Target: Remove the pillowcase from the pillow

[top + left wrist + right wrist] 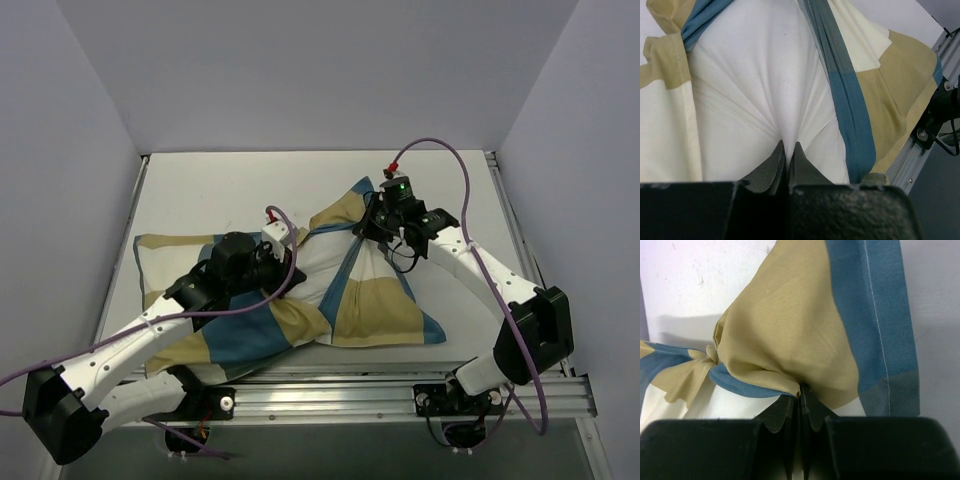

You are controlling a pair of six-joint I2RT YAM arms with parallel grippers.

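Checked pillowcase (375, 295) mid-frame on the table (230, 190), long axis left to right (dipping rightward), a peak pulled toward upper centre, right gripper (800, 392) pinching its tan cloth, left gripper (787, 150) clamped on the white pillow (755, 75)

The right gripper (800, 396) pinches a gathered fold of the pillowcase (790, 330), its jaws pressed together on tan cloth. A teal-blue band with white stitching runs up the right side, against a white surface (690, 280).
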